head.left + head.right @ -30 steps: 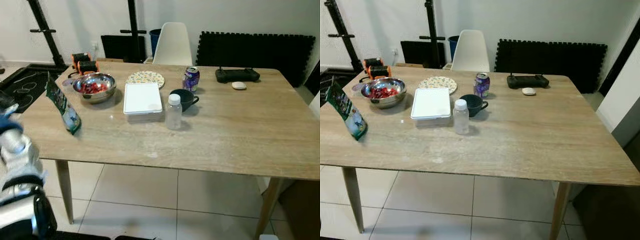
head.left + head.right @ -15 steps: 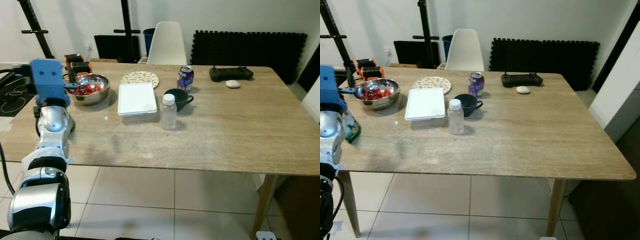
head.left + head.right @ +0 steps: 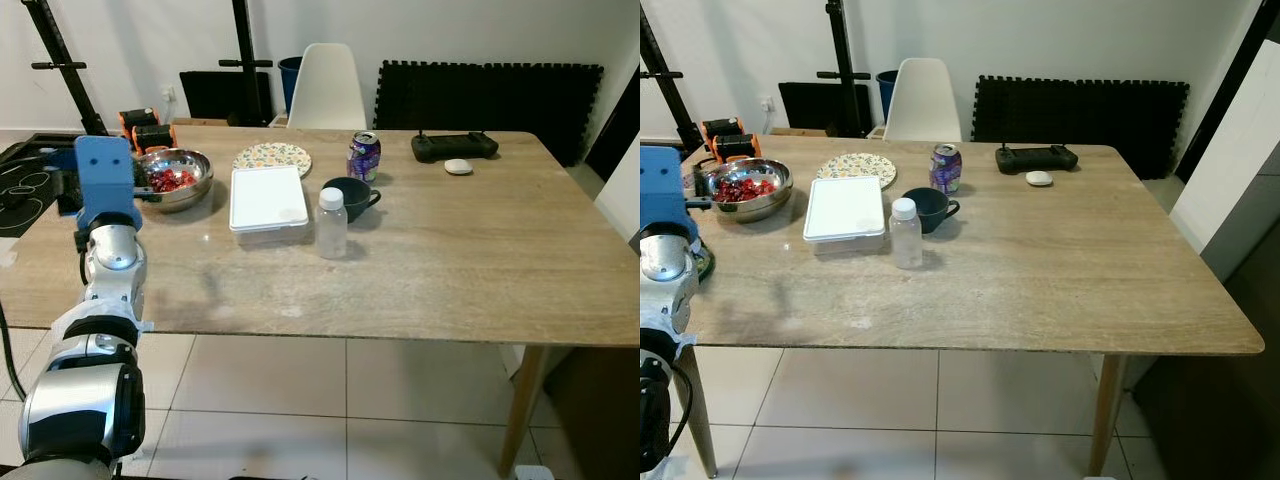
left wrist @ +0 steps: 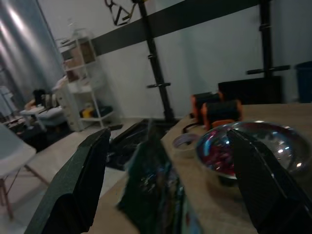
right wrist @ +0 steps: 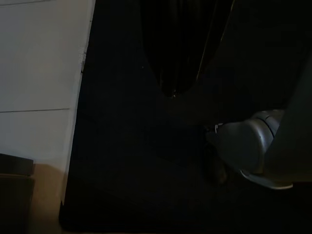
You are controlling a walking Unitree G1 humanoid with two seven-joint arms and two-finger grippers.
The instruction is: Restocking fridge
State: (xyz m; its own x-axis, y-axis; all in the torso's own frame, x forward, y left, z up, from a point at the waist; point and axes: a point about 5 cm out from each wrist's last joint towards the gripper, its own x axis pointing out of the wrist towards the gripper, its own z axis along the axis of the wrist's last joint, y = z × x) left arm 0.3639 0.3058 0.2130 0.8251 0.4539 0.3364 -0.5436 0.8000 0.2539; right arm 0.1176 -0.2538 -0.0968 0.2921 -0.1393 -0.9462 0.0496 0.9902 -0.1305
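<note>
Raised since a second ago, the left pincer (image 4: pixel 161 180) now hangs with fingers spread wide on either side of the green snack bag (image 4: pixel 156 195), which stands at the desk (image 3: pixel 450 260) edge beside the steel bowl (image 3: pixel 178 178). Right arm hangs idle; I cannot tell its pincer's state.

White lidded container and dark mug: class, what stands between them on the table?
In the left eye view, a clear plastic bottle with a white cap stands between the white lidded container and the dark mug, slightly nearer the robot.

home dining room | wooden table (image 3: pixel 450 250) | white chair (image 3: pixel 322 88) | tiled floor (image 3: pixel 300 390)
</note>
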